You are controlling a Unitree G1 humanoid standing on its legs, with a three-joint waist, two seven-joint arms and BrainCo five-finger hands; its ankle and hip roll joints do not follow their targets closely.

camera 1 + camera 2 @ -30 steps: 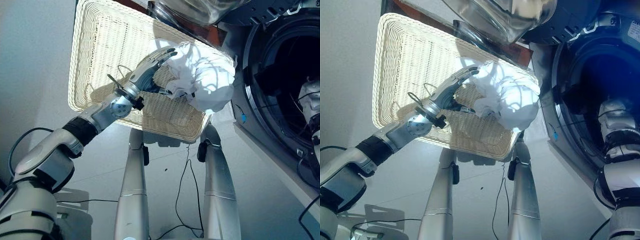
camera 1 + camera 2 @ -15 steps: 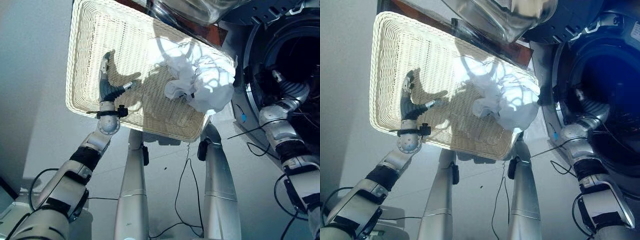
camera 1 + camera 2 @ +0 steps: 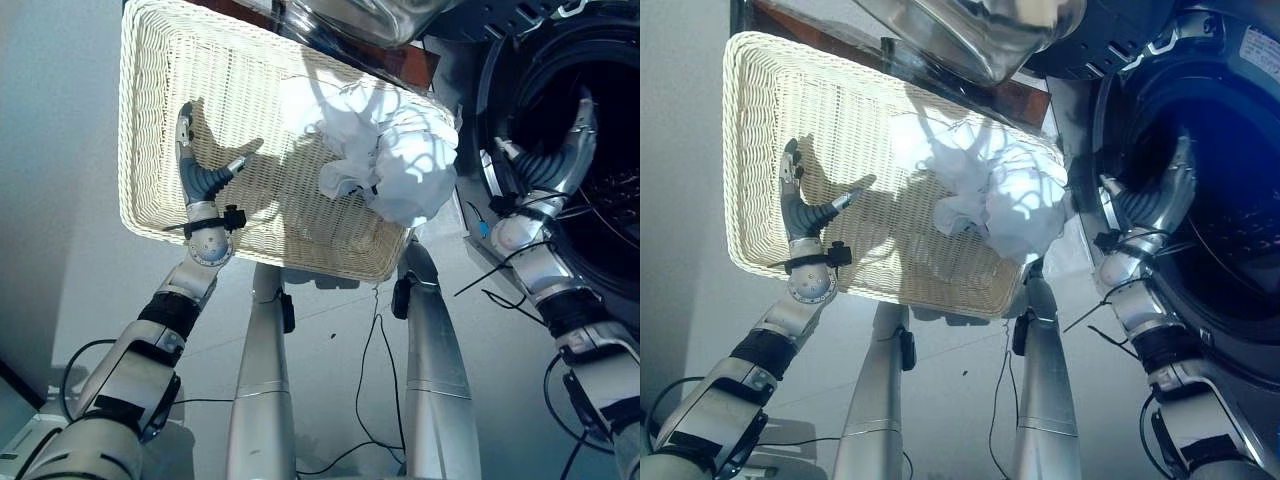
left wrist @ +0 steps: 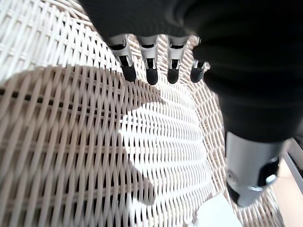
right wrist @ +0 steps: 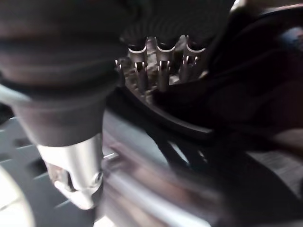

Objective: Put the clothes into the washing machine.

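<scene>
A heap of white clothes (image 3: 392, 158) lies in the right end of a cream wicker basket (image 3: 150, 120). My left hand (image 3: 200, 172) is open over the basket's left part, fingers straight and holding nothing, well apart from the clothes. In the left wrist view its fingers (image 4: 147, 71) hover above the weave, with a corner of white cloth (image 4: 213, 213) past the thumb. My right hand (image 3: 545, 165) is open and empty at the mouth of the washing machine's dark drum (image 3: 610, 130), its fingers (image 5: 161, 66) pointing in over the door rim.
The washing machine's round door opening (image 3: 1240, 200) takes up the right side, next to the basket's right end. A shiny metal and dark object (image 3: 980, 35) stands behind the basket's far edge. Grey floor (image 3: 60, 250) lies to the left.
My left hand has drawn back from the white clothes to the basket's left part, fingers still straight. My right hand has moved from inside the drum out to its mouth.
</scene>
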